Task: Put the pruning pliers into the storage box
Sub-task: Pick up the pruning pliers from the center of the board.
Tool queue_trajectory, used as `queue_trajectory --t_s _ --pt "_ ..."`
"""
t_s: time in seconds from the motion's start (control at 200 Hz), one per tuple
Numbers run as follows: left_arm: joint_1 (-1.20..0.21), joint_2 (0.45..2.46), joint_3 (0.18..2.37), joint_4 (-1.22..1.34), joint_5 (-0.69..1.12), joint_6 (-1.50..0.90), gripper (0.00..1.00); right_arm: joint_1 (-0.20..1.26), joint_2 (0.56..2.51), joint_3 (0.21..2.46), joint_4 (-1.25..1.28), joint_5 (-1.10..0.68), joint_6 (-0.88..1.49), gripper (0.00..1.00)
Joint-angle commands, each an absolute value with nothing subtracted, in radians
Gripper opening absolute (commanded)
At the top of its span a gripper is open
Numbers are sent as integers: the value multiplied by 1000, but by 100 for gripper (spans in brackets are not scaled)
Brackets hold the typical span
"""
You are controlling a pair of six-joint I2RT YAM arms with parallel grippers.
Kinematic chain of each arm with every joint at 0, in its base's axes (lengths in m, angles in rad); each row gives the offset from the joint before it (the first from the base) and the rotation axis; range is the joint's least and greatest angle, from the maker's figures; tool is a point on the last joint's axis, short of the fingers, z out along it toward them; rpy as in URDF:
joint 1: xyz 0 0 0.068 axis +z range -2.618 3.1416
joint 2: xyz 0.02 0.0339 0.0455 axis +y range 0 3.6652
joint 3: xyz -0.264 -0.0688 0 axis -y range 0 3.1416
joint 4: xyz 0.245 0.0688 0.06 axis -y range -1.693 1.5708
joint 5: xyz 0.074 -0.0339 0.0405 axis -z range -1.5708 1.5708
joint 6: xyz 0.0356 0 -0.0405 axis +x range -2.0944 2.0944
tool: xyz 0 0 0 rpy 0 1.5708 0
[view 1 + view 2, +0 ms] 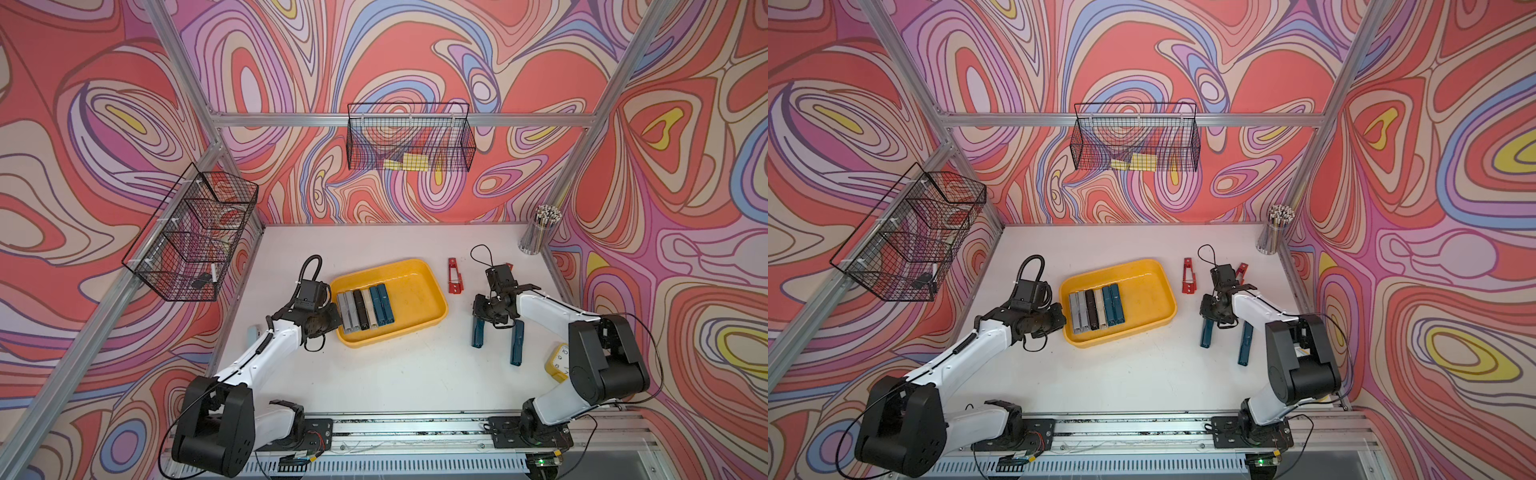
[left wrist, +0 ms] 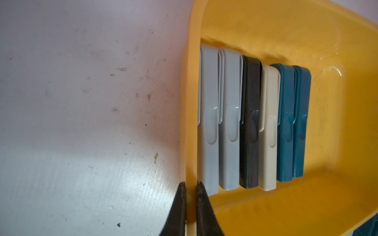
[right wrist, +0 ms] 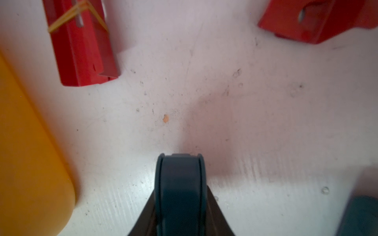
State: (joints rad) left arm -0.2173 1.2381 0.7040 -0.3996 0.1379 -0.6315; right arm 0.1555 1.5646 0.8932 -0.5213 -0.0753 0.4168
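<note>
Swirl-patterned walls enclose a white table [image 1: 374,382]. One wire basket [image 1: 409,137] hangs on the back rail and another [image 1: 191,241] on the left rail. The box [image 1: 415,291] lies at mid-table, set at a slant. The left gripper [image 1: 337,320] is at the box's left wall; in the left wrist view its fingers [image 2: 180,208] are clenched on the rim, one outside and one inside. Six bars [image 1: 365,308] lie flat in the left half of the box, side by side: two grey [image 2: 208,122], one black [image 2: 250,122], one beige [image 2: 269,126] and two teal [image 2: 292,122]. The right gripper [image 1: 478,320] is to the right of the box, closed on a teal bar [image 3: 180,183] near its far end; whether this bar is clear of the table cannot be determined. A second teal bar [image 1: 516,343] lies on the table near it, apart. A red bar [image 1: 455,276], wrapped with a yellow elastic, lies between box and right arm. Another red bar [image 3: 317,20] lies behind the right wrist, mostly hidden in both top views.
</note>
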Motion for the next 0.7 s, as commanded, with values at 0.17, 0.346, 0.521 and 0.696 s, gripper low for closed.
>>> queue_trajectory --t_s 0.17,0.346,0.521,0.696 --pt "-224 1222 700 -352 140 -622 0 186 1504 1015 -613 -55 395 0" --pt "-224 1216 701 -354 141 -621 0 230 1518 1095 -645 -31 397 0" --pt "-224 1210 699 -357 138 -618 0 265 1543 1166 -673 -18 393 0" --pt "-224 1216 698 -353 142 -621 0 299 1580 1245 -692 -14 384 0"
